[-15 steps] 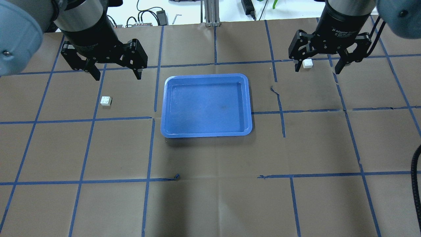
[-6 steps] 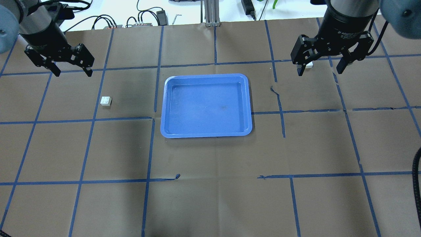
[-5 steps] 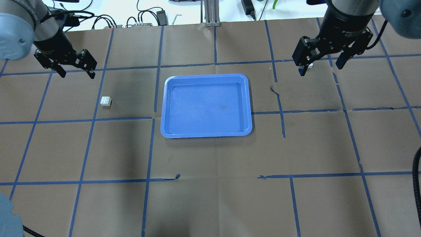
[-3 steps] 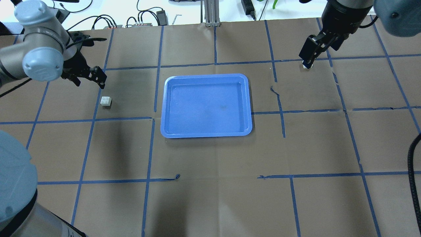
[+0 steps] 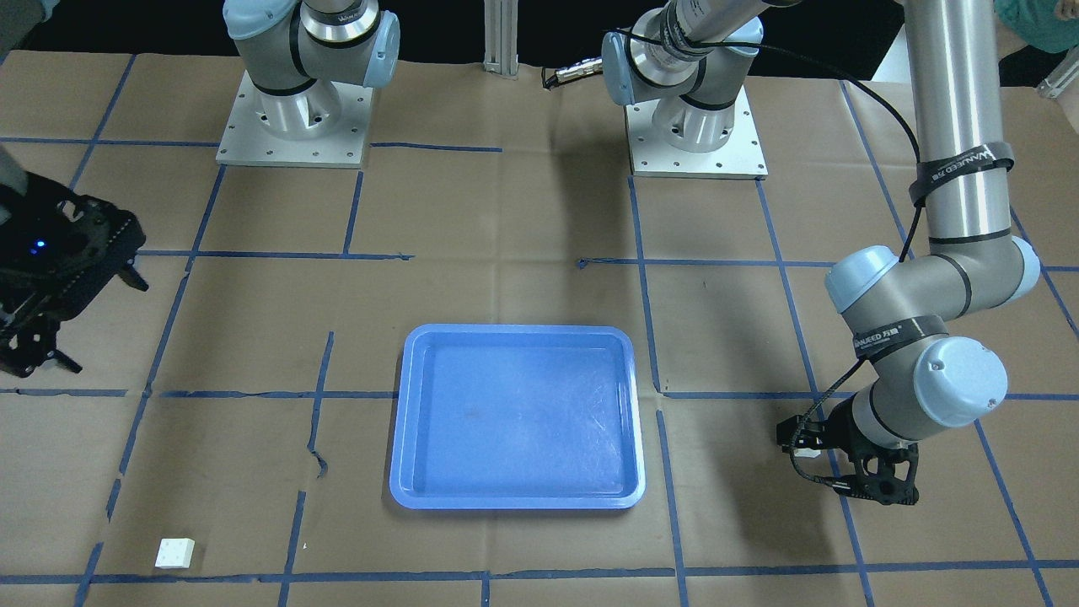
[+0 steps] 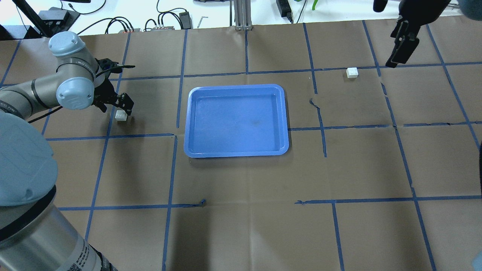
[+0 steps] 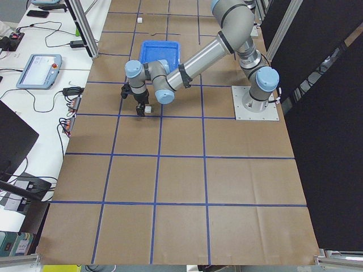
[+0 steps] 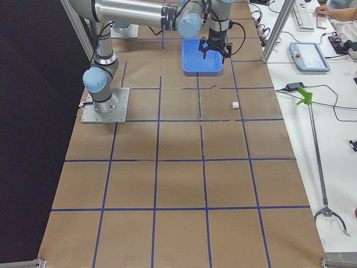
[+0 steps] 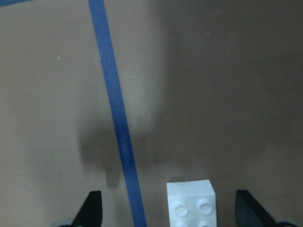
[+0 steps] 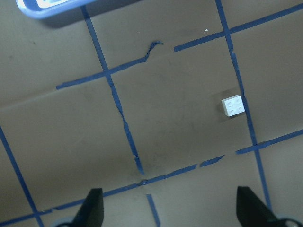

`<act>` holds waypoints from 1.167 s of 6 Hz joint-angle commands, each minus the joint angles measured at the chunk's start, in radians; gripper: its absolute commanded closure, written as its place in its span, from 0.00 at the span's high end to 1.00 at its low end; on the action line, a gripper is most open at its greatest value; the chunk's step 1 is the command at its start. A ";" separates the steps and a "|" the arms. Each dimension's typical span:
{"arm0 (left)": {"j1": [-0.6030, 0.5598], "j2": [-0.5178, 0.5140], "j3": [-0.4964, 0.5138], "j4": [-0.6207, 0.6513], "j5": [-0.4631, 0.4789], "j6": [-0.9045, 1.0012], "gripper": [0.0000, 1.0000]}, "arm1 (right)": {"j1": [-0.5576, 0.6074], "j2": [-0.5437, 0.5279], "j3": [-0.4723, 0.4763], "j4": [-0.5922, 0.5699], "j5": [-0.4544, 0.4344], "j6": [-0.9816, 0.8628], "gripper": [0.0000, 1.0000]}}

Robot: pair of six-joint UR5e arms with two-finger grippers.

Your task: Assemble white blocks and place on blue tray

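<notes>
Jaws on the left arm (image 6: 71, 88) are spread apart and held low over the desk (image 6: 244, 233), one on either side of the left white block (image 6: 121, 115). The left wrist view shows the two dark fingertips (image 9: 94, 210) with this block (image 9: 191, 203) between them. It sits studs up, nearer the right-hand tip, and neither tip touches it. A strip of blue tape (image 9: 113, 118) runs just to the left of the block.

The desk is covered in brown paper marked into squares with blue tape. Near its middle, well to the right of that block, lies the blue tray (image 6: 236, 153), flat on the desk with nothing in it.

Farther right and toward the far edge, the right white block (image 6: 352, 72) rests alone on the paper, studs up, just beside a crossing of tape lines and well apart from the tray.

At the far right, the right jaws are also spread wide and hold nothing. The right arm (image 6: 404, 41) carries them raised above the desk. The right wrist view looks down past both fingertips (image 10: 92, 208), with the right white block (image 10: 233, 106) small below them.
</notes>
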 commanded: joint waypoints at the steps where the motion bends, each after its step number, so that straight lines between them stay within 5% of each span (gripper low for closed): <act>1: -0.003 0.015 -0.030 -0.004 -0.001 0.002 0.85 | -0.033 0.231 -0.266 0.043 0.004 -0.343 1.00; 2: -0.003 0.013 -0.042 -0.004 -0.001 0.002 0.64 | -0.039 0.309 -0.349 0.087 0.074 -0.430 1.00; 4: -0.003 0.024 -0.035 -0.017 0.002 -0.001 0.18 | -0.104 0.367 -0.350 0.095 0.260 -0.521 1.00; 5: -0.003 0.034 -0.017 -0.021 0.002 0.002 0.06 | -0.138 0.414 -0.347 0.101 0.391 -0.530 1.00; 7: -0.105 0.091 -0.032 -0.013 -0.001 0.086 0.05 | -0.193 0.520 -0.345 0.103 0.574 -0.547 1.00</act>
